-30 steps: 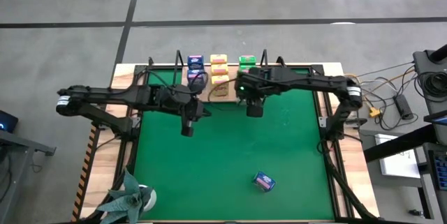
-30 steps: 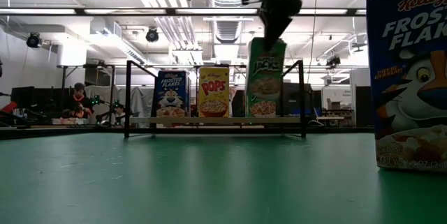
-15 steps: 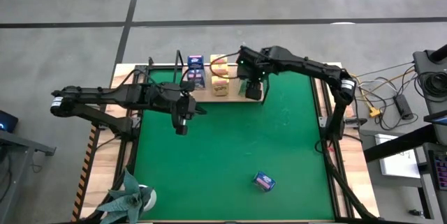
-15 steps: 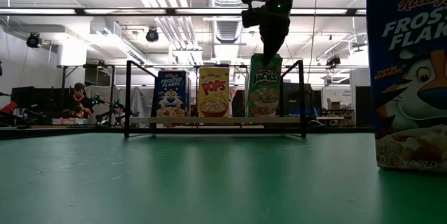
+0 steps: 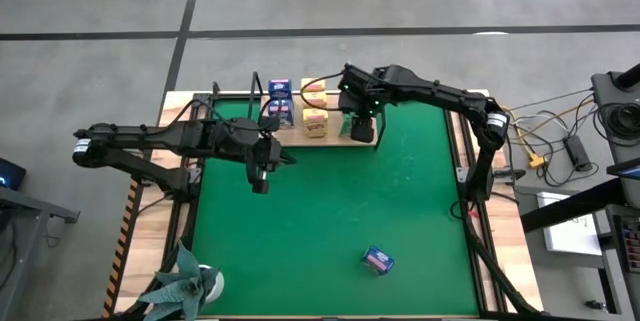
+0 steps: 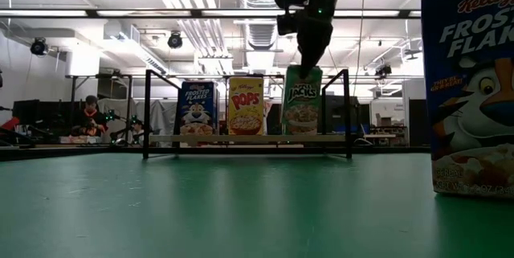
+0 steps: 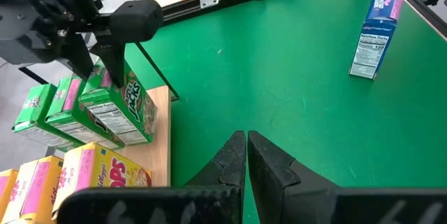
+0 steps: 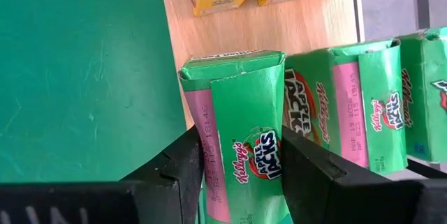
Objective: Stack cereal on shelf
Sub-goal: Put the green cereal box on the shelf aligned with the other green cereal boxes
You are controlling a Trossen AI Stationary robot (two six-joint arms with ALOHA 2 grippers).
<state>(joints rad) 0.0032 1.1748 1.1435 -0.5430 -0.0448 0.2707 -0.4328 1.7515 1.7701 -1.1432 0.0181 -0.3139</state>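
Note:
The shelf (image 5: 336, 137) is a light wooden board at the mat's far edge, with black wire uprights (image 6: 347, 112) at its ends. Blue (image 5: 280, 101), yellow (image 5: 314, 111) and green (image 8: 335, 105) cereal boxes stand on it in rows. My right gripper (image 5: 362, 129) is over the shelf's right part, shut on another green cereal box (image 6: 303, 101). My left gripper (image 5: 260, 183) hangs shut and empty above the mat's left middle. One blue cereal box (image 5: 377, 259) stands alone on the mat near the front edge. My right gripper pinches the green box's upper end (image 6: 303, 70) between its two fingers (image 8: 183, 161), one on each side. The fingers come from above, slanting toward the far edge. The box is upright with its bottom (image 6: 303, 132) at the board; whether it rests there I cannot tell.
A potted plant (image 5: 185, 286) sits at the near left corner. Cables and gear (image 5: 560, 146) lie beyond the right edge. The green mat (image 5: 330, 211) is free between the shelf and the lone blue box. A person (image 6: 90, 112) sits far back in the room.
My right gripper has carried the green box toward the far edge and a little down, from in front of the shelf onto its right part. The box, tilted before, now stands upright beside the yellow one.

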